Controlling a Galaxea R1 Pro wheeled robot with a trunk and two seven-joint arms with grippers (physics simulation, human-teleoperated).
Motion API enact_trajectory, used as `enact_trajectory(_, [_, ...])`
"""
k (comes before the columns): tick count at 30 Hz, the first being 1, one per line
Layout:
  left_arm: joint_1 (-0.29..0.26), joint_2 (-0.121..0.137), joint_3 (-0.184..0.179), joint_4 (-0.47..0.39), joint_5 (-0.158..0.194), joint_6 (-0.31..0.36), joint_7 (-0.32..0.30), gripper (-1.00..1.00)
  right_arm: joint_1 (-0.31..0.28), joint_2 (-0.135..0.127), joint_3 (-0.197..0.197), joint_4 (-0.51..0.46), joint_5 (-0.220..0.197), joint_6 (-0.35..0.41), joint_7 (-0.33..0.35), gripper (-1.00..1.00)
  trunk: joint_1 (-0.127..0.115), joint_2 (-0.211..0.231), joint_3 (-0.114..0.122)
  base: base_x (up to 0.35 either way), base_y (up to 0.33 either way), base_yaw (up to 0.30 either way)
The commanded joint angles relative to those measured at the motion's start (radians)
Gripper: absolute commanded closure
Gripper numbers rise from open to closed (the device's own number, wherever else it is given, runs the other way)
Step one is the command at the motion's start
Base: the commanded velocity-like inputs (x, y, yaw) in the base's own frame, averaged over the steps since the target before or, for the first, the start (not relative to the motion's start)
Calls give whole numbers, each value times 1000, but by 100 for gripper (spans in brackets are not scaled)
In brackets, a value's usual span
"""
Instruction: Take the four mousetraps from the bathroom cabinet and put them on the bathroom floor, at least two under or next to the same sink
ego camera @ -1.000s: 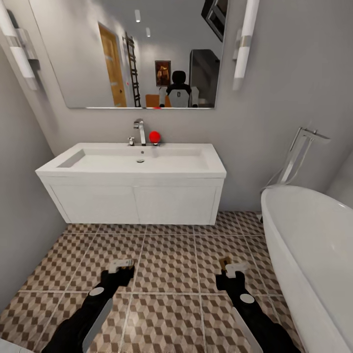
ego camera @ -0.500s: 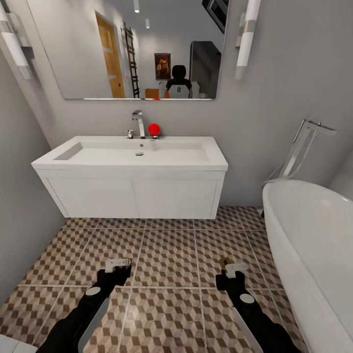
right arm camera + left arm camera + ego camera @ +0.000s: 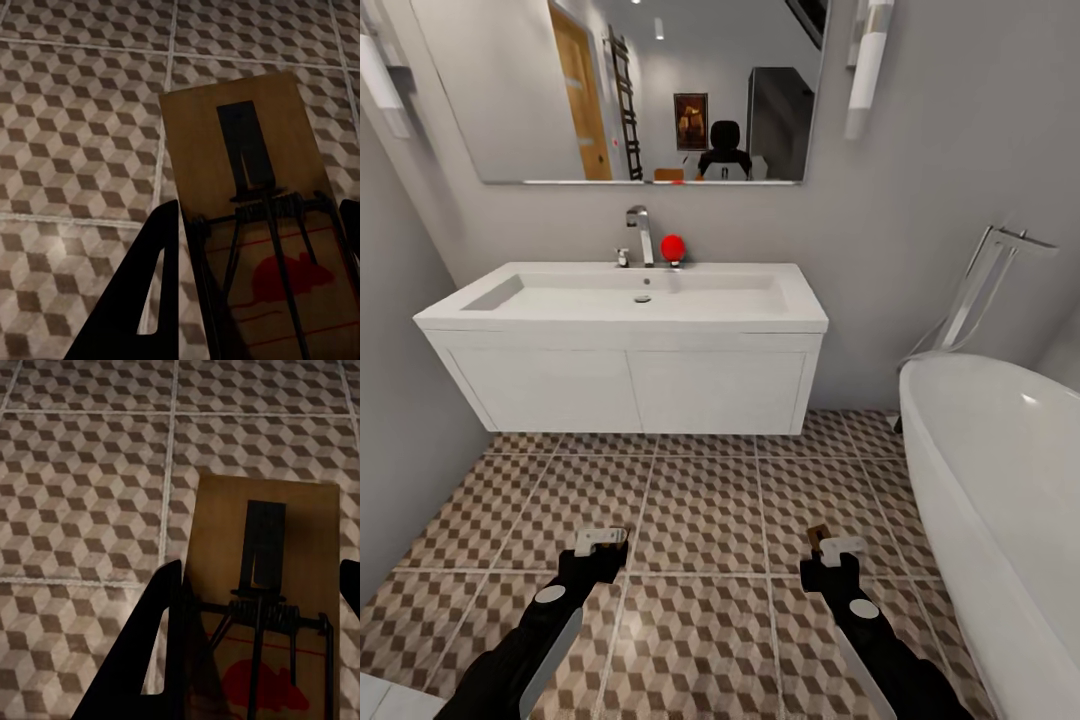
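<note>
mousetraps are held one in each gripper above the bathroom floor. the left gripper pinches a mousetrap by its sides, its tan board and dark spring bar plain in the left wrist view. the right gripper pinches a second mousetrap, red mouse print showing; in the head view what seems to be its tan edge peeks past the fingers. the white sink hangs on the wall ahead, the bathtub to the right.
</note>
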Motion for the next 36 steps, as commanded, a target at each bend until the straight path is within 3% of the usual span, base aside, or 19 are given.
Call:
enact_trajectory(1, [-1,2,-5,-2,8,4,12,100,-1,-1,5,-2,-10,4,-7,100,4,-8,-6,0,0,0])
enact_trajectory(36, [0,0,-5,27,8,2,12,100,-1,-1,5,-2,-10,4,-7,100,138,-253,-172,0,0,0])
